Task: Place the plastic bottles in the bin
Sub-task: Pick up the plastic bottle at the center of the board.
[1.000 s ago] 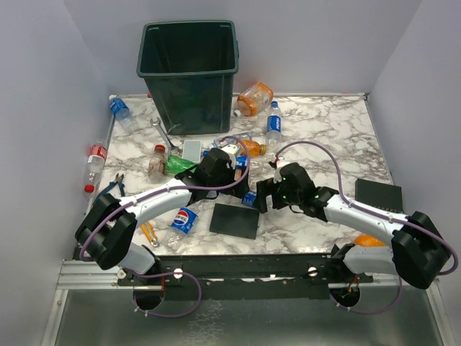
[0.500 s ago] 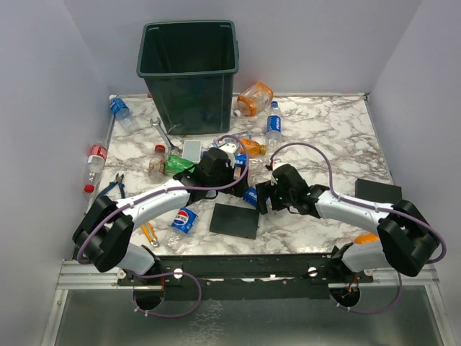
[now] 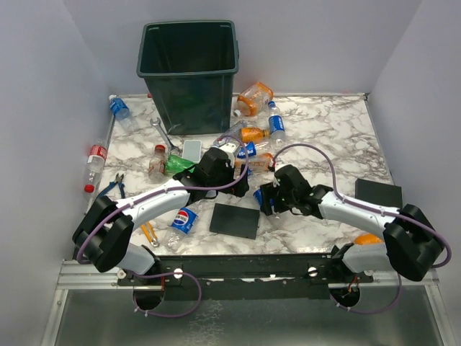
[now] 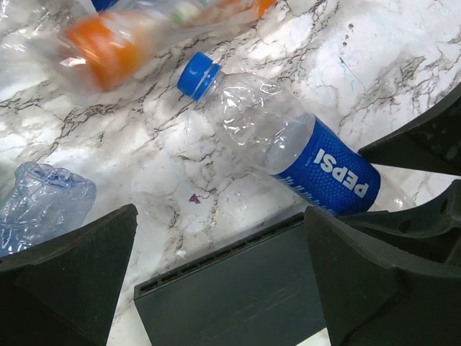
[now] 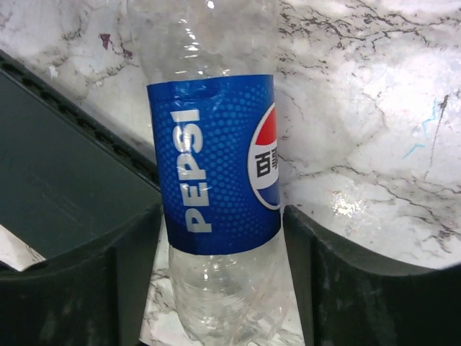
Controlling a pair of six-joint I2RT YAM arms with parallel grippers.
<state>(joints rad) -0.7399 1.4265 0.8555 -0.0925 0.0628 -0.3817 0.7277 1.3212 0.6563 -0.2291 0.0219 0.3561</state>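
Note:
The dark green bin (image 3: 187, 65) stands at the back of the marble table. A clear Pepsi bottle (image 5: 216, 166) with a blue cap lies on the table by the black plate's far edge; it also shows in the left wrist view (image 4: 302, 155) and the top view (image 3: 257, 195). My right gripper (image 3: 263, 199) has its fingers (image 5: 130, 281) pressed against both sides of this bottle's lower half. My left gripper (image 3: 241, 187) is open and empty, hovering over the plate's far edge, just left of that bottle. Other bottles lie around: orange-labelled ones (image 3: 256, 135), a crushed clear one (image 4: 43, 205).
A flat black plate (image 3: 234, 220) lies under the grippers and another (image 3: 378, 193) at the right. A wrench (image 3: 164, 133) and pliers (image 3: 112, 186) lie at the left. More bottles: Pepsi (image 3: 184, 220), red-capped (image 3: 94, 162), blue (image 3: 121, 109), large orange (image 3: 254, 99).
The right gripper moved down and settled around the Pepsi bottle. The orange and blue-labelled bottles in the middle shifted toward the back.

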